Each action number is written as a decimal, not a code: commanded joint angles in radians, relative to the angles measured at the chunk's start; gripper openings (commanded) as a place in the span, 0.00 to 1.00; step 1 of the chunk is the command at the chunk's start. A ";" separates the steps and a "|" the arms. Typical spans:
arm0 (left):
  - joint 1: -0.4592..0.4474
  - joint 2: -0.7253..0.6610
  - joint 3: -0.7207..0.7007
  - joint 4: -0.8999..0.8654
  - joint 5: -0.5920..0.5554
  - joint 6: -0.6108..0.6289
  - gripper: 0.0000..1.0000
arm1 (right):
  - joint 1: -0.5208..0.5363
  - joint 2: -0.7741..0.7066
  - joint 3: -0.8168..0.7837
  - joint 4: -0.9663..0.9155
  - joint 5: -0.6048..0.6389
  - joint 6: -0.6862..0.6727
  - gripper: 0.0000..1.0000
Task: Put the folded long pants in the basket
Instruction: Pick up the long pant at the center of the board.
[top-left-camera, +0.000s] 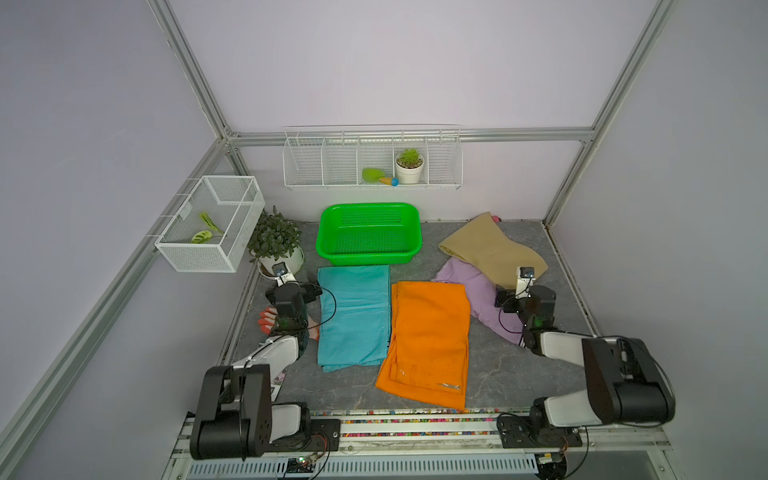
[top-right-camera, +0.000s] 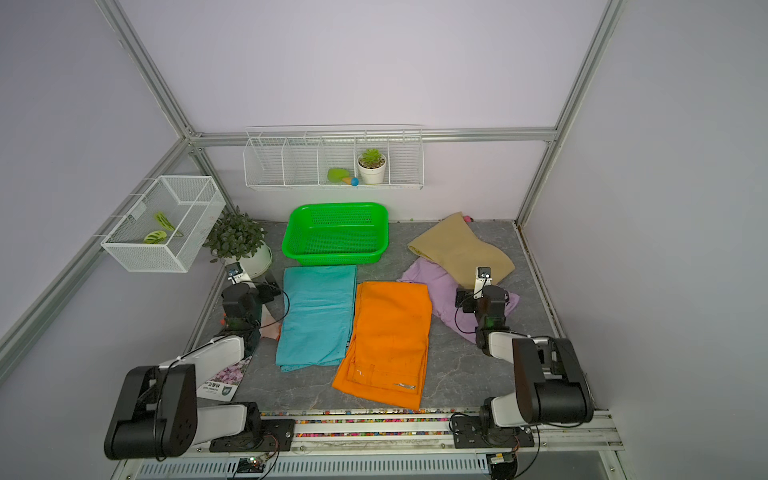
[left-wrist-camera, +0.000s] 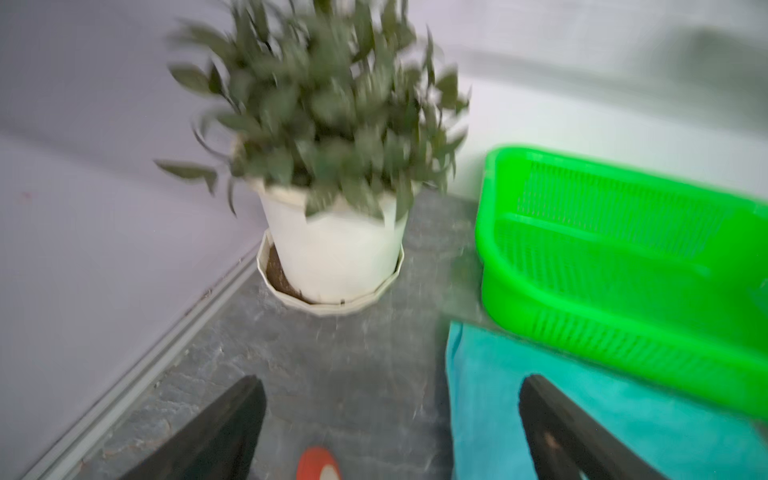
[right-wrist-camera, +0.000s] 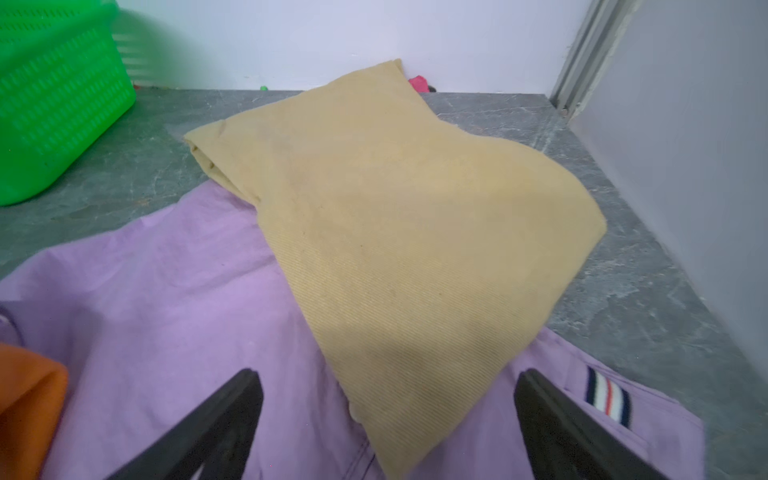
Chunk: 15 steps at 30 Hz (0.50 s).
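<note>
The green basket (top-left-camera: 369, 206) (top-right-camera: 336, 206) stands at the back middle with nothing in it. In front of it the teal-blue pants (top-left-camera: 355, 316) and the orange pants (top-left-camera: 428, 340) lie flat side by side. At the right the tan pants (top-left-camera: 490, 245) lie partly over the lilac pants (top-left-camera: 473, 291). My left gripper (left-wrist-camera: 392, 382) is open above the bare table, beside the teal pants' (left-wrist-camera: 540, 415) far corner. My right gripper (right-wrist-camera: 388, 376) is open over the lilac pants (right-wrist-camera: 166, 311), at the near tip of the tan pants (right-wrist-camera: 395, 228). Neither holds anything.
A potted plant (top-left-camera: 276, 245) (left-wrist-camera: 328, 166) stands just beyond the left gripper, left of the basket (left-wrist-camera: 623, 257). An orange-fingered glove (top-left-camera: 268, 322) lies under the left arm. A wire mesh box (top-left-camera: 212, 224) hangs on the left wall, a wire rack (top-left-camera: 372, 162) on the back wall.
</note>
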 joint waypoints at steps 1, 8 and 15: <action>0.000 -0.063 0.125 -0.396 -0.094 -0.332 1.00 | 0.007 -0.140 0.034 -0.132 0.078 0.063 0.99; 0.034 -0.109 0.191 -0.664 0.249 -0.537 1.00 | 0.010 -0.312 0.106 -0.383 -0.051 0.214 0.98; 0.002 -0.152 0.228 -0.913 0.717 -0.470 0.82 | 0.036 -0.225 0.325 -0.667 -0.348 0.245 0.94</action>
